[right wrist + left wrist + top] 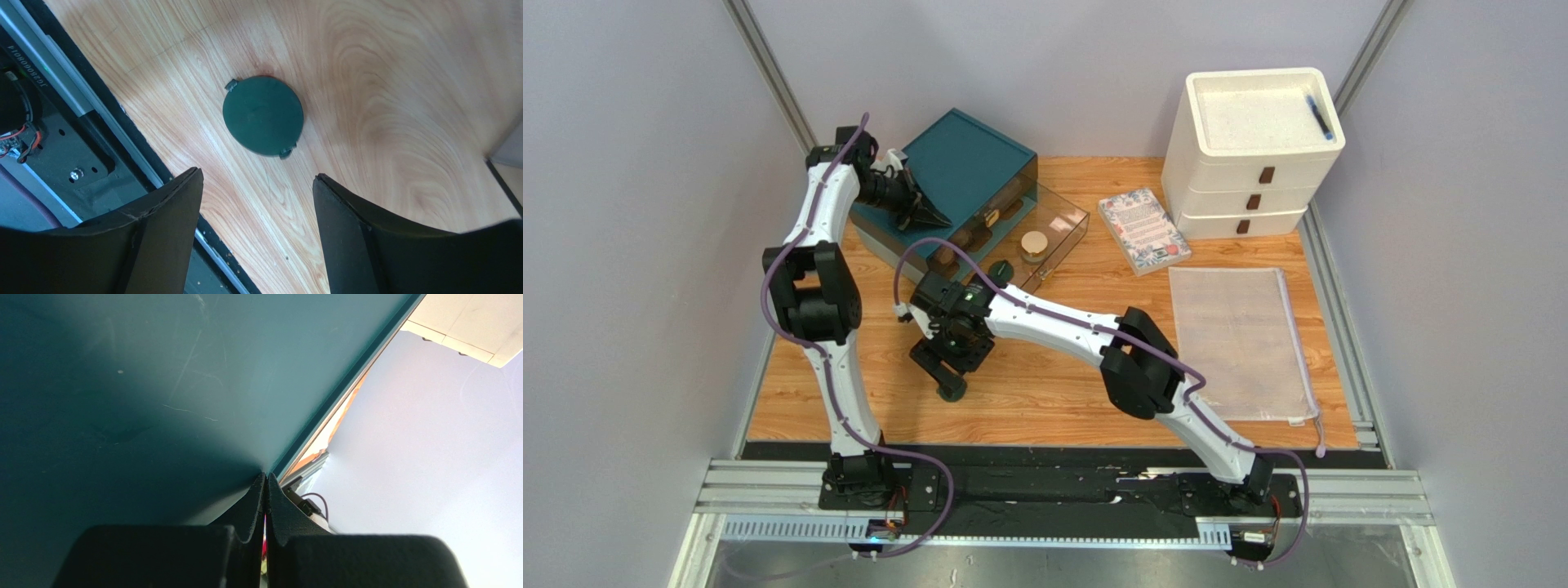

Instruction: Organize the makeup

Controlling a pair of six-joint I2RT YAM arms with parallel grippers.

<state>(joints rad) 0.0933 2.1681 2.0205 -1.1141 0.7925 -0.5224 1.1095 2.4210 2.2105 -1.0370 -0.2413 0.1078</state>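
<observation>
Looking through the right wrist camera, I see the round dark green compact (pixel 263 115) lying flat on the table (pixel 380 92), just ahead of the right jaws, which gape wide and hold nothing. The left jaws sit closed at the teal lid's (pixel 123 386) edge.

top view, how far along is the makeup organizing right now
Done: several small tan cosmetics already sit in the smoky clear tray of the teal box. In hand: the left gripper rests closed and empty on top of the teal box, and the right gripper is open and empty. Left: the round dark green compact lies on the wooden table below it.
</observation>
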